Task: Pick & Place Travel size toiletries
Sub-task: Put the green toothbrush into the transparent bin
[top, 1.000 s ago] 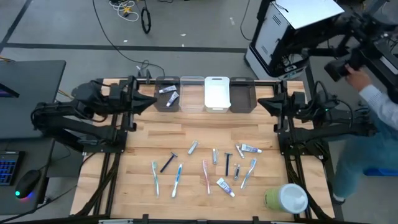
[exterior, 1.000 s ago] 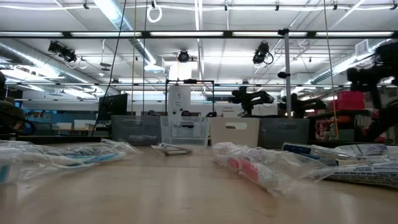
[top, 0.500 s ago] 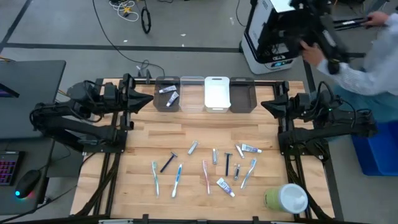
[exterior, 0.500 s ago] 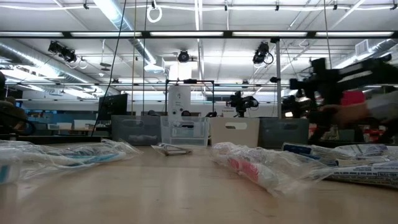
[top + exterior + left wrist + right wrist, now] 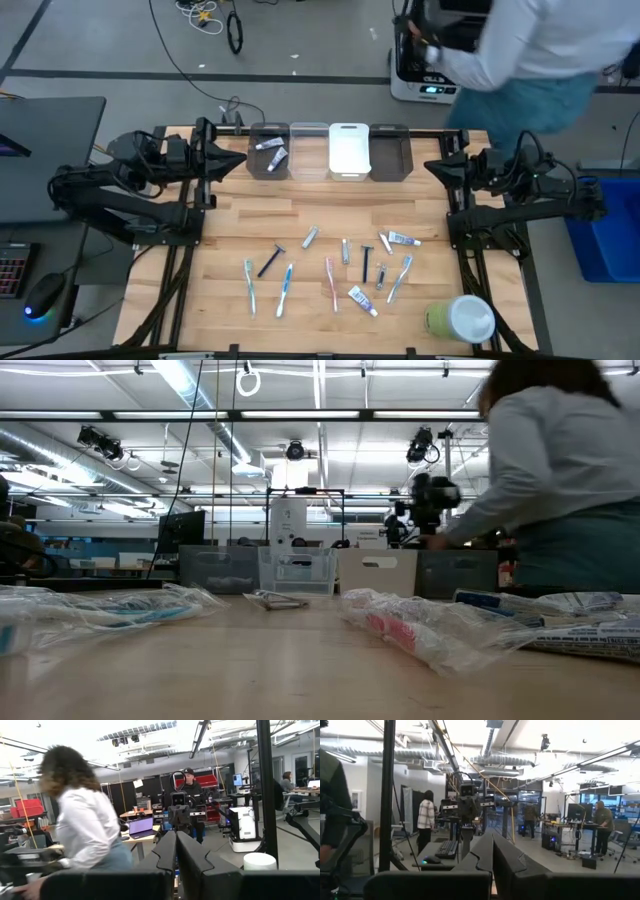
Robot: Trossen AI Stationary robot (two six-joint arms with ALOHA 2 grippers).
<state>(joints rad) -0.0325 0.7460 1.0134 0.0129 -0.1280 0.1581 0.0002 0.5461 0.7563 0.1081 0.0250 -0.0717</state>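
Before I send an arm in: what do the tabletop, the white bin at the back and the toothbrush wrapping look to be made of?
Tabletop: wood, butcher-block style, with visible plank seams and a light matte grain.
White bin: probably moulded plastic, opaque and smooth with rounded corners.
Toothbrush wrapping: thin clear plastic film, crinkled and glinting in the low view, with a pink toothbrush showing through.

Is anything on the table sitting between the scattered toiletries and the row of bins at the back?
Nothing visible: bare wooden table lies between the scattered toothbrushes, razors and tubes and the row of bins.
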